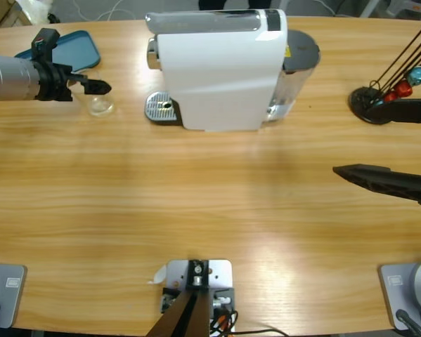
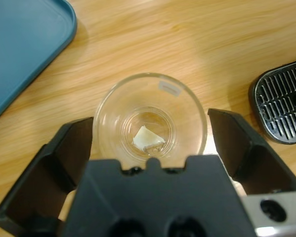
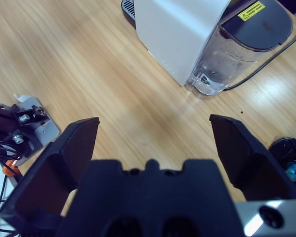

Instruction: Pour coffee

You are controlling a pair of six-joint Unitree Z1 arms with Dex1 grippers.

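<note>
The left pincer (image 2: pixel 150 143) is seen spread, its jaws flanking the upright glass tumbler (image 2: pixel 150 118) without visible contact. Little coffee, if any, can be made out inside. The machine's drip tray (image 2: pixel 282 106) lies just beyond. The right pincer (image 3: pixel 152 143), likewise spread, is held well apart over the counter (image 1: pixel 196 196).

Bare table (image 1: pixel 196 196) across the front; white machine (image 1: pixel 221 70) bulky behind, capsule stand (image 1: pixel 379 102) far right.

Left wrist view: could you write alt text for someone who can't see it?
An open black gripper straddles a clear glass tumbler on a wooden table, seen from above. A teal tray lies at upper left, a black slotted drip grille at right.
</note>
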